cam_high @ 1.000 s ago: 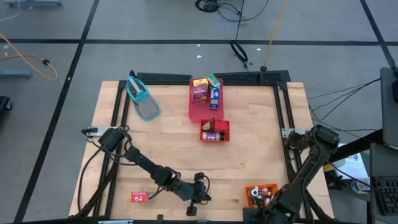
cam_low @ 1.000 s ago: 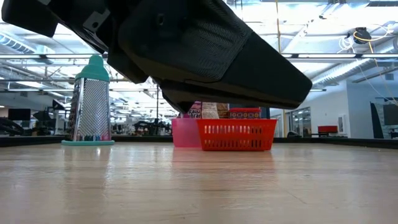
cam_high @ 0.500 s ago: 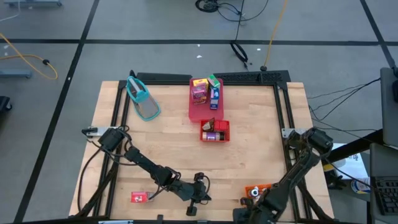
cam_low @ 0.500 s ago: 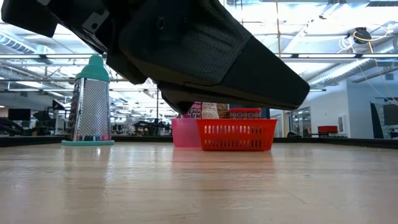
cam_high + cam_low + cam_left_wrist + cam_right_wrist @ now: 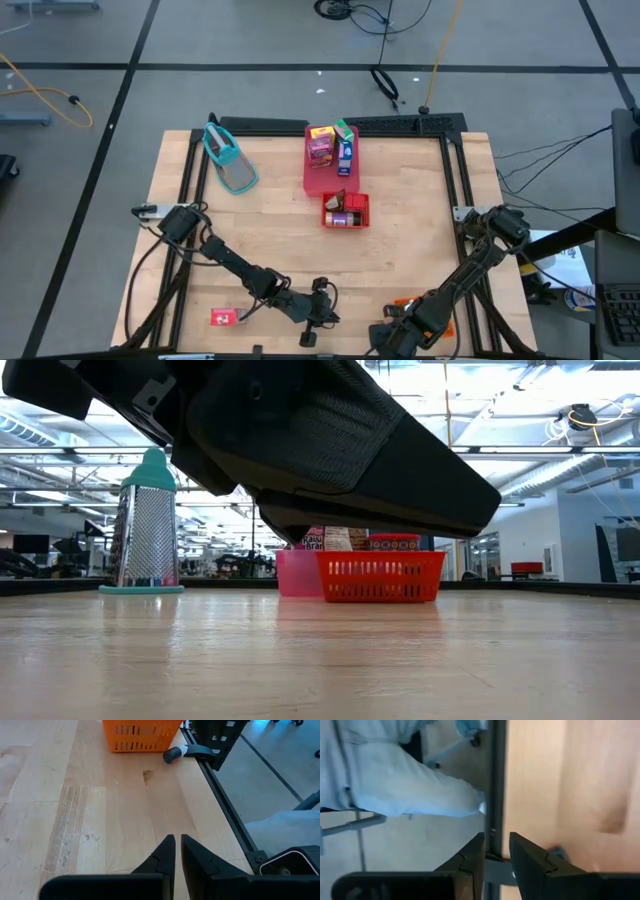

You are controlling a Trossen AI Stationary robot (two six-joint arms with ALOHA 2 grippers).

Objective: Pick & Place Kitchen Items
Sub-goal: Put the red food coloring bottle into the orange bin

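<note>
The kitchen items sit mostly toward twelve o'clock on the wooden table (image 5: pixel 270 225): a yellow carton (image 5: pixel 320 145) and a blue and green carton (image 5: pixel 344 146) stand upright side by side in a pink tray (image 5: pixel 312 182), and touching that tray's near side is a small red basket (image 5: pixel 356 205) holding a few little bottles or jars that are too small to name. Over at ten o'clock a metal grater (image 5: pixel 231 159) with a teal handle stands upright, well apart from the tray. Down at seven o'clock, close to the front edge, a flat red packet (image 5: pixel 223 317) lies alone. The left gripper (image 5: pixel 322 314) hangs at six o'clock just above the boards, its fingers (image 5: pixel 165 854) drawn nearly together with only a slit between them and nothing held. At five o'clock the orange bin (image 5: pixel 412 303) is mostly covered by the right arm; from the left wrist view a small dark-capped thing (image 5: pixel 174 753) lies beside it against the table's black frame (image 5: pixel 220 815). The right gripper (image 5: pixel 385 337) is low at the front edge beside that bin, its fingers (image 5: pixel 470 857) a narrow gap apart, seemingly empty, straddling the frame rail, with a person's pale sleeve (image 5: pixel 410 785) beyond the edge.
</note>
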